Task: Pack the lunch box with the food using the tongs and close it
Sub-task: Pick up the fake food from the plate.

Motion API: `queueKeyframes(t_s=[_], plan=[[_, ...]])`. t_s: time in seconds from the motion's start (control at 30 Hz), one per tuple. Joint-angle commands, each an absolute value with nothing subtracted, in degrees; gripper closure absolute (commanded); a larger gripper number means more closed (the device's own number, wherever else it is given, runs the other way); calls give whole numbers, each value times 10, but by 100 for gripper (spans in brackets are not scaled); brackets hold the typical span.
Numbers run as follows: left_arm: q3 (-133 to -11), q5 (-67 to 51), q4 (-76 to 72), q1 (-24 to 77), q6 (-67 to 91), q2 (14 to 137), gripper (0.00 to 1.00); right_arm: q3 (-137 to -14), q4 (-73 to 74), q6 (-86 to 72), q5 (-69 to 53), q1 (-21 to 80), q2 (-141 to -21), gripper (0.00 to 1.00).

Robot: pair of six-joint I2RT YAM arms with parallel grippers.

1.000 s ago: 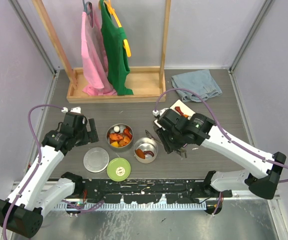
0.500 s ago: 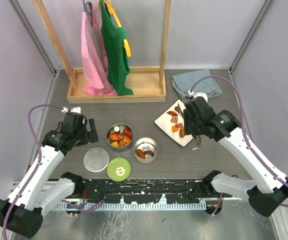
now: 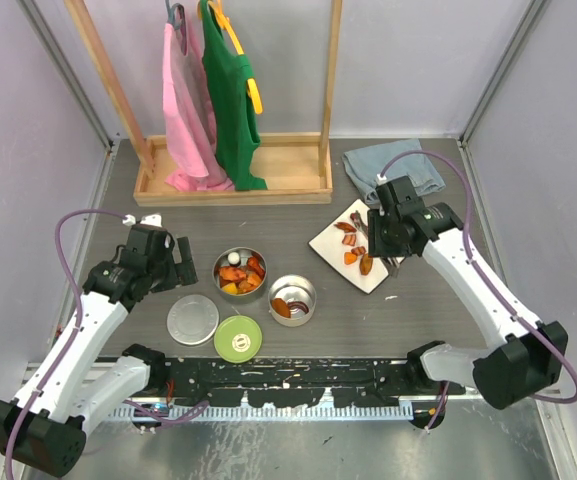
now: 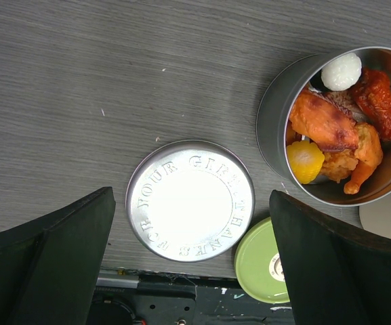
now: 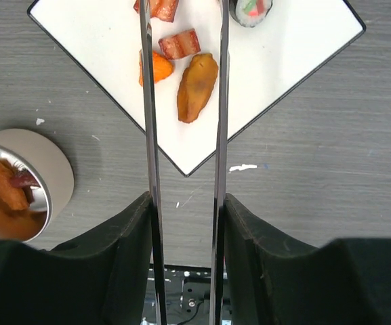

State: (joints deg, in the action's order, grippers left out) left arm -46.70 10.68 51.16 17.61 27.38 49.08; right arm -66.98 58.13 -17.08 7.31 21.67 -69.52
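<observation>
My right gripper (image 5: pixel 185 203) is shut on the tongs (image 5: pixel 148 122), pressing their two thin silver arms from outside. The arms reach over the white plate (image 5: pixel 283 54), and their tips run off the top of the right wrist view. Between them on the plate lies food (image 5: pixel 196 87): brown, orange and red chunks. In the top view my right gripper (image 3: pixel 383 255) hangs over the plate (image 3: pixel 326 240). One lunch box tin (image 3: pixel 240 272) holds several pieces; the second tin (image 3: pixel 292 300) holds a few. My left gripper (image 4: pixel 192 198) stands open above the steel lid (image 4: pixel 190 200), beside the green lid (image 4: pixel 266 261).
A wooden rack (image 3: pixel 233 185) with a pink and a green garment stands at the back. A blue-grey cloth (image 3: pixel 393 165) lies behind the plate. A sushi roll (image 5: pixel 251 8) sits near the plate's middle. Walls close in on both sides.
My right arm has swung with the tongs from over the second tin to the right, over the plate. The left arm has not moved.
</observation>
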Motion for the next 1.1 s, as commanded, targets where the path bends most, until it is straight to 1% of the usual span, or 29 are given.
queueKeyframes(t_s=[0.0, 0.27, 0.87, 0.97, 1.07], plan=[[-473, 111, 502, 175, 271, 482, 2, -672, 518, -132, 84, 209, -736, 53], [-474, 112, 503, 174, 271, 486, 2, -696, 486, -110, 108, 200, -806, 53], [-474, 113, 499, 175, 269, 491, 2, -692, 451, -93, 86, 186, -851, 53], [-475, 113, 501, 174, 268, 495, 2, -693, 453, -93, 76, 186, -853, 56], [-477, 113, 505, 174, 269, 495, 2, -690, 454, -97, 67, 185, -845, 60]])
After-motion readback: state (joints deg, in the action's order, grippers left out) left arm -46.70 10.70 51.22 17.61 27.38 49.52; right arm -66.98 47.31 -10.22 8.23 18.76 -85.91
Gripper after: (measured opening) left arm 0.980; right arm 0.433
